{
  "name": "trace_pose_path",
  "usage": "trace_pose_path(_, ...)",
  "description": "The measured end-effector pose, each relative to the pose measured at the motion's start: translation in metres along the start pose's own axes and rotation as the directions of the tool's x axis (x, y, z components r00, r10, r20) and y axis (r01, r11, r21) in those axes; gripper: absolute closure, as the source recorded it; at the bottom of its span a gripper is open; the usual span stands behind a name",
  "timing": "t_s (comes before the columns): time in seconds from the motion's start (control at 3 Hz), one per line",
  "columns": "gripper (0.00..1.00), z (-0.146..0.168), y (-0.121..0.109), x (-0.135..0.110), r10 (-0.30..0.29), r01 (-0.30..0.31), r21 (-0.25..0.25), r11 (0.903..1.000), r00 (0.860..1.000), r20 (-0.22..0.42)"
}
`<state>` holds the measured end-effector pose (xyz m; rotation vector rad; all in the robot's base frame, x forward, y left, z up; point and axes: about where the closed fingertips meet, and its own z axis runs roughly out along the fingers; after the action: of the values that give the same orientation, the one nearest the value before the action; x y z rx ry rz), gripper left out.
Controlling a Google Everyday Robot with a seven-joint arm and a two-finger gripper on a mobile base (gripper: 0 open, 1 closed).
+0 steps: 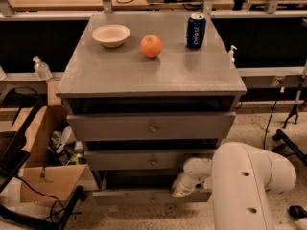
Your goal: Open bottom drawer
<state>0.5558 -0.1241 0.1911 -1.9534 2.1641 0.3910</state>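
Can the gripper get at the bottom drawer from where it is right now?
Probably yes. The gripper sits low at the front of the bottom drawer, right of its middle, with nothing between them. Whether it has a hold there, I can't tell.
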Motion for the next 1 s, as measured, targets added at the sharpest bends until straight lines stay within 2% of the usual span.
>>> trace_pose_path(0.67, 0.41, 0.0001, 0.0001, 0.0, 0.0, 0.0, 0.0, 1.0, 1.0, 0.0)
trace_pose_path(1.0, 0.1, -0.0007, 0.0001, -0.0003, 0.0, 0.0, 0.0, 1.0, 1.0, 0.0)
